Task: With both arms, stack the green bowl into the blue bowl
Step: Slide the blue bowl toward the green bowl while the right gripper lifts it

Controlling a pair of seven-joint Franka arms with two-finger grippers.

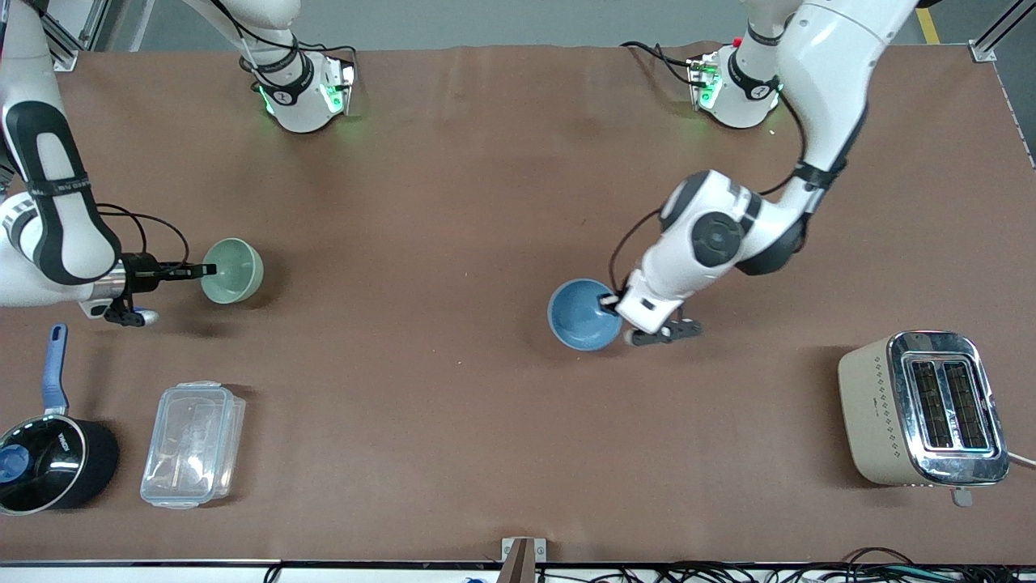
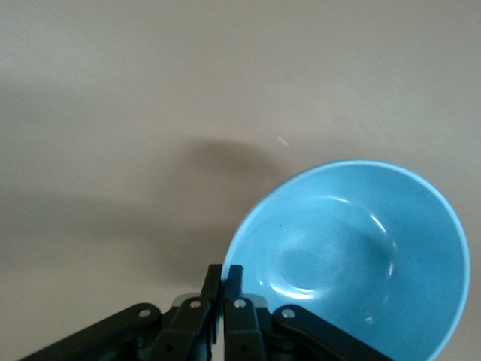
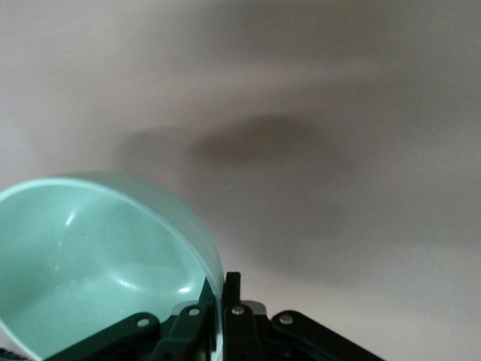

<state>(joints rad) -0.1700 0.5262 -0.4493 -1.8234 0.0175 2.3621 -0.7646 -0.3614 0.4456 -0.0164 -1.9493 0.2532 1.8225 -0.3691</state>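
My right gripper [image 1: 202, 270] is shut on the rim of the pale mint-green bowl [image 1: 235, 271] and holds it tilted a little above the table, toward the right arm's end. In the right wrist view the fingers pinch the green bowl's [image 3: 90, 263] wall at my right gripper [image 3: 218, 286]. My left gripper [image 1: 609, 304] is shut on the rim of the sky-blue bowl [image 1: 581, 314] and holds it tilted just over the table's middle. In the left wrist view the rim of the blue bowl [image 2: 353, 256] sits between the fingers of my left gripper [image 2: 224, 274]. The bowls are far apart.
A beige and chrome toaster [image 1: 923, 409] stands near the front camera at the left arm's end. A black saucepan with a blue handle [image 1: 48, 461] and a clear plastic lidded box [image 1: 194, 444] sit near the front camera at the right arm's end.
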